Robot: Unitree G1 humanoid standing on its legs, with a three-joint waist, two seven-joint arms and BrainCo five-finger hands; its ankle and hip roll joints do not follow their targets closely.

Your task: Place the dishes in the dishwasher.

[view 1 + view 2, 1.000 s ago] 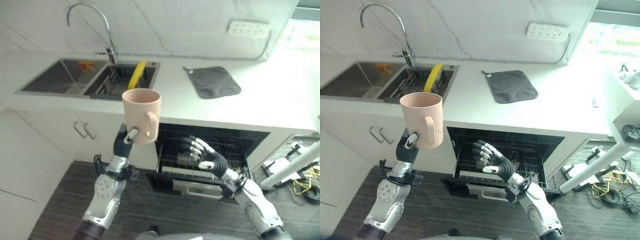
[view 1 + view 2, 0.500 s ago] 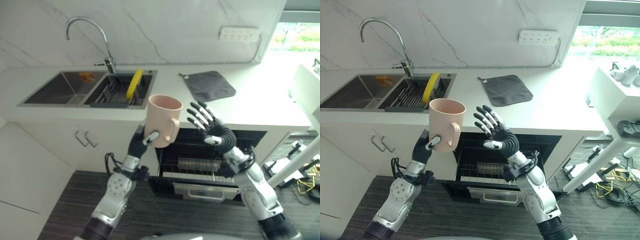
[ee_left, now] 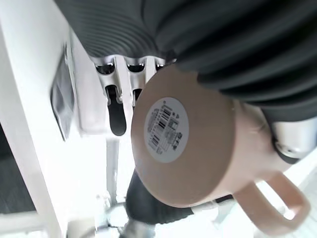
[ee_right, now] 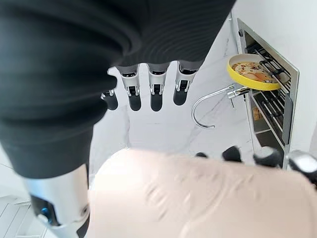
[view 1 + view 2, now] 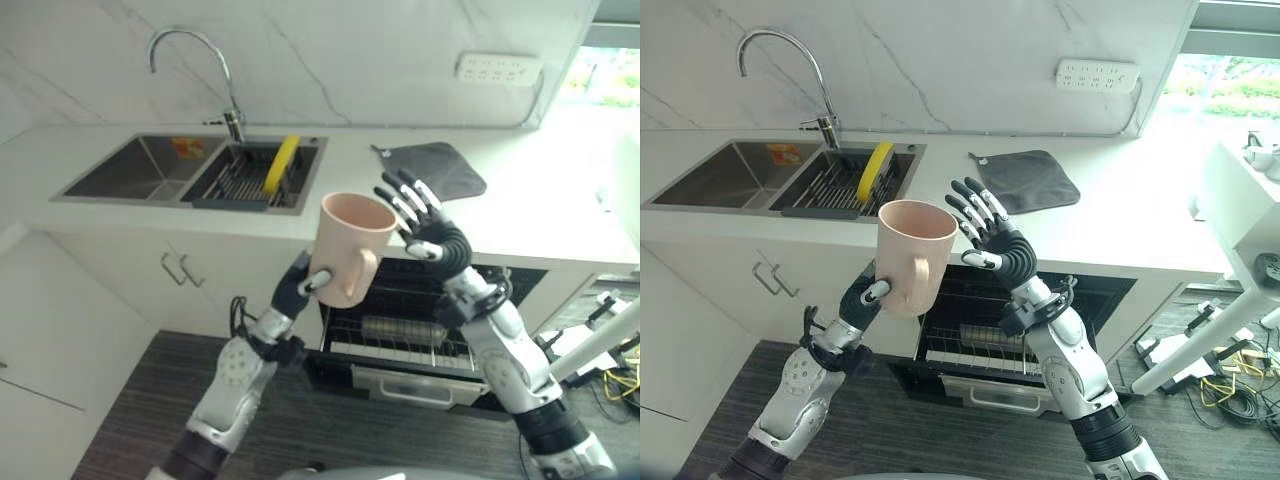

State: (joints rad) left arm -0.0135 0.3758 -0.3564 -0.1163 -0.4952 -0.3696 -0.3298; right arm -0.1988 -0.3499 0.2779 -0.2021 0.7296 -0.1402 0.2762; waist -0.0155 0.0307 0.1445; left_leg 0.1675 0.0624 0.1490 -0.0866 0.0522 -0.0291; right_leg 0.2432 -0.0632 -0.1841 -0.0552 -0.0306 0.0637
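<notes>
Left robot hand (image 5: 296, 290) grips pink mug (image 5: 350, 247) upright above open dishwasher (image 5: 420, 325). Right robot hand (image 5: 428, 225) spread open beside rim. Risk: clumsy handover knocks mug loose, falls onto rack.

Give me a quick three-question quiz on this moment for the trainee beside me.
1. True or false: the right hand has its fingers curled round the pink mug.
2. Which hand holds the mug: A) left hand, B) right hand, C) both?
3. Fill in: the yellow plate stands on edge in the ____.

Key:
1. False; its fingers are spread open beside the mug.
2. A; the mug is upright, handle towards the robot, above the open dishwasher.
3. Sink, in the rack of its compartment by the faucet.
</notes>
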